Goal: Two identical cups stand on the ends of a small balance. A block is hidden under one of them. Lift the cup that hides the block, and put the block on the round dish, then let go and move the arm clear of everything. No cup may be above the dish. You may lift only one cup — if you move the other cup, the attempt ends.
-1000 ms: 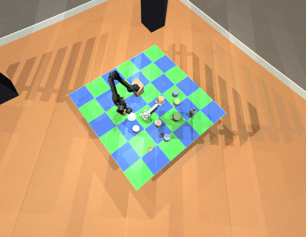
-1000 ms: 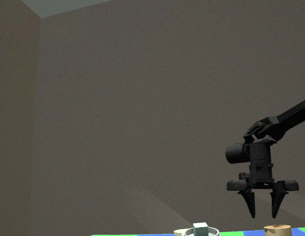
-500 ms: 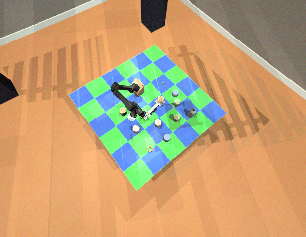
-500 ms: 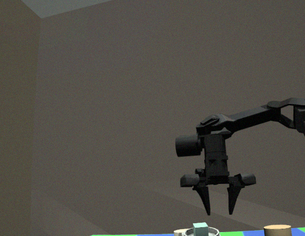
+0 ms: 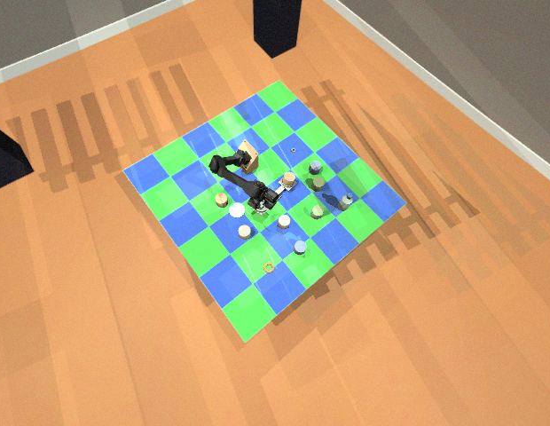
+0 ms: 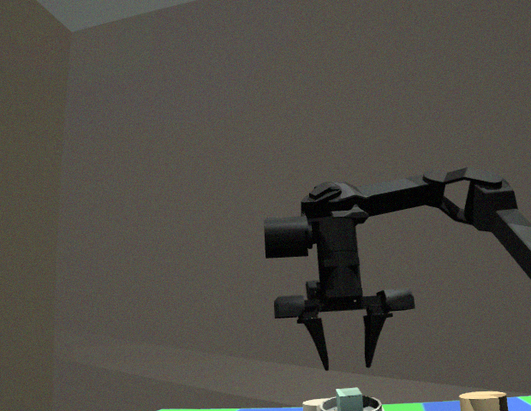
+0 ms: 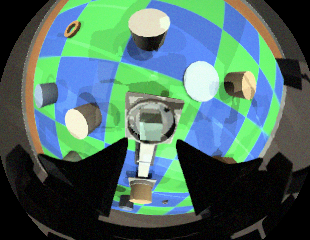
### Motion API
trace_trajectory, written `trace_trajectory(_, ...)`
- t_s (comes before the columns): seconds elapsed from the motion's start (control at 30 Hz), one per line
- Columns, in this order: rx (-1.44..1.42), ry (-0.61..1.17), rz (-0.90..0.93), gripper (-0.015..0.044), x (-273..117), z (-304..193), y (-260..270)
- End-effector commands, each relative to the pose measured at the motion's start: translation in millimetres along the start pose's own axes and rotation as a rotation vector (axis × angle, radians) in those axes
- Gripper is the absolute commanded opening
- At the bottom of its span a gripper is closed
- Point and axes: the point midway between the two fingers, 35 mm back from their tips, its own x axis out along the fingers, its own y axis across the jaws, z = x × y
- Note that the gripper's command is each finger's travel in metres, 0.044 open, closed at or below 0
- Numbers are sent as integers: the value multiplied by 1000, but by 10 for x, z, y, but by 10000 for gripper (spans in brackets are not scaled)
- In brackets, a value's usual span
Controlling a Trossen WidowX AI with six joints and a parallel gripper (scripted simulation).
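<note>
My gripper (image 5: 262, 208) (image 6: 347, 367) (image 7: 152, 142) is open and empty, pointing down above the near pan of the balance (image 5: 280, 189) (image 7: 145, 153). The pale green block (image 6: 349, 400) (image 7: 151, 131) sits uncovered in that pan's ring, below and between the fingertips, not touched. In the top view the arm mostly hides it. The tan cup (image 5: 288, 179) (image 7: 141, 193) stands on the other end of the balance. The other tan cup (image 5: 221, 200) (image 6: 482, 402) (image 7: 240, 85) stands on the mat beyond the dish. The round white dish (image 5: 237, 209) (image 7: 201, 81) has nothing on it.
A cream cylinder (image 5: 244, 232) (image 7: 149, 30) stands near the dish, another (image 5: 283, 222) (image 7: 81, 122) near the balance. A blue-grey cylinder (image 5: 299, 248) (image 7: 46, 95) and an orange ring (image 5: 269, 267) (image 7: 66, 31) lie farther out. Several cylinders and a bottle (image 5: 344, 202) stand past the balance.
</note>
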Motion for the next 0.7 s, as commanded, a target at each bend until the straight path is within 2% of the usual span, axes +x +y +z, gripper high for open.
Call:
trace_trajectory(0.0, 5, -7, -4, 260, 118, -8, 14)
trace_trajectory(0.67, 6, -7, -4, 260, 379, -5, 18)
